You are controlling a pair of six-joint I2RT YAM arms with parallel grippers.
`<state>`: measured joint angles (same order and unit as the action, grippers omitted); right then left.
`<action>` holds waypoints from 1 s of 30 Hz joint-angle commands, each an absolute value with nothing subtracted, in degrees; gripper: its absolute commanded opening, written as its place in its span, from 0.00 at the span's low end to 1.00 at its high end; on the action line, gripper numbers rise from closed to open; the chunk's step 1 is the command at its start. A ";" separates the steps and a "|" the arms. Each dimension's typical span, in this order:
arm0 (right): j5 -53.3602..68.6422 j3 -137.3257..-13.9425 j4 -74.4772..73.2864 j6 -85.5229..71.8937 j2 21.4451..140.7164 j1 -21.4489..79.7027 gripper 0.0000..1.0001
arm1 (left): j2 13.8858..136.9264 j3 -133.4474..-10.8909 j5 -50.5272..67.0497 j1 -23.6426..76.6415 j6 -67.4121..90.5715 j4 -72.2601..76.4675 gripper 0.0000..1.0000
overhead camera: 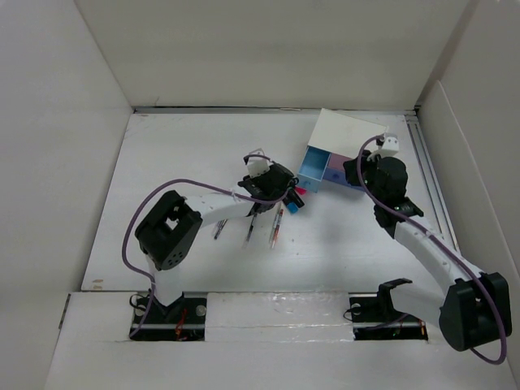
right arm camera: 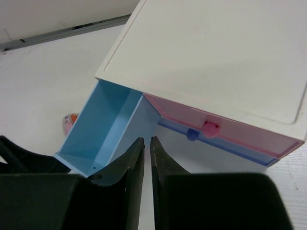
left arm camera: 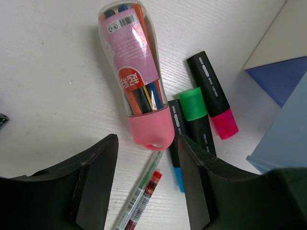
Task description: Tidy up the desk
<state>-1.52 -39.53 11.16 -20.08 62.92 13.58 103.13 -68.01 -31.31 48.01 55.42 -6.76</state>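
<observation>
— Where is the desk found?
— Beneath both pincers. The left pincer is held released over a pen case lying on it. The right pincer is clenched on nothing, just before an open blue drawer.

Thin pens, lower ends beyond left wrist view's edge.

Overhead plus two near views, same desk
</observation>
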 commanded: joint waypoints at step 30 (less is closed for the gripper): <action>-3.08 -41.13 13.89 -18.19 62.40 18.19 0.36 | 110.92 -68.55 -28.74 43.15 50.80 -1.23 0.47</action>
<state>-2.59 -39.55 11.14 -18.83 63.24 17.41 110.93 -68.71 -28.14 43.83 52.36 -2.07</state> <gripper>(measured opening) 0.354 0.468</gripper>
